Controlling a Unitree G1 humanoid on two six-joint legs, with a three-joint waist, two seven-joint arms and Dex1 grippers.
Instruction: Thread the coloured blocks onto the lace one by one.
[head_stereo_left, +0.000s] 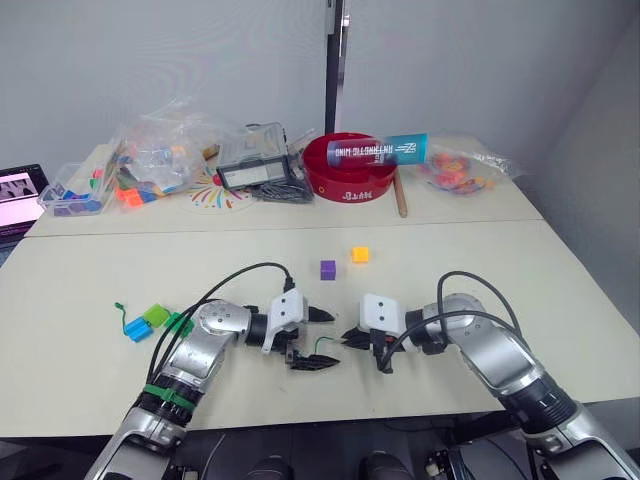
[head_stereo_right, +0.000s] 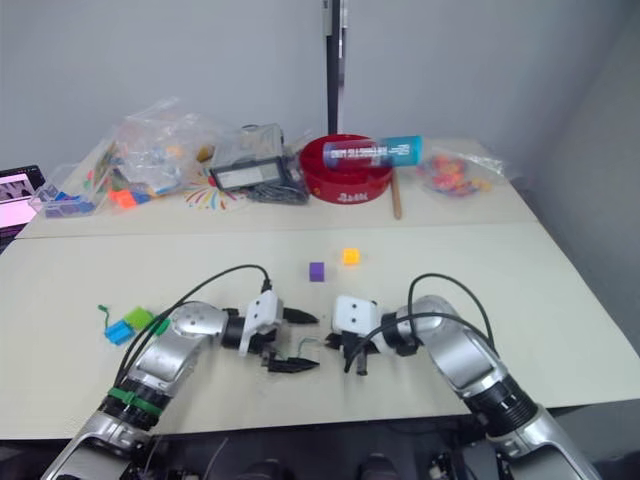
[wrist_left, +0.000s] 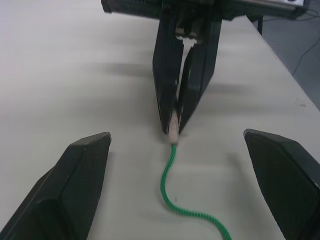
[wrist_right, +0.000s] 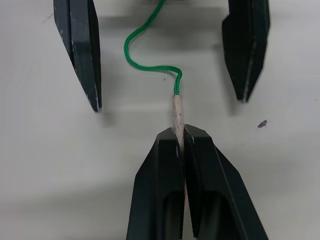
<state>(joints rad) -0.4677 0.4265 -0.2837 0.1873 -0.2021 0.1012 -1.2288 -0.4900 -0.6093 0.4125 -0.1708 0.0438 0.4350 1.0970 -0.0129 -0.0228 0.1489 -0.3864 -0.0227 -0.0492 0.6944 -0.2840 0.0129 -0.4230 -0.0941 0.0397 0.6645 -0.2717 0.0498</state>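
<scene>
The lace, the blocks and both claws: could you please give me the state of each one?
lace: slack on the table, pale tip pinched by the right claw.
right claw: shut on the lace tip.
left claw: open, either side of the lace.
purple block: loose, unthreaded.
orange-yellow block: loose, unthreaded.
</scene>
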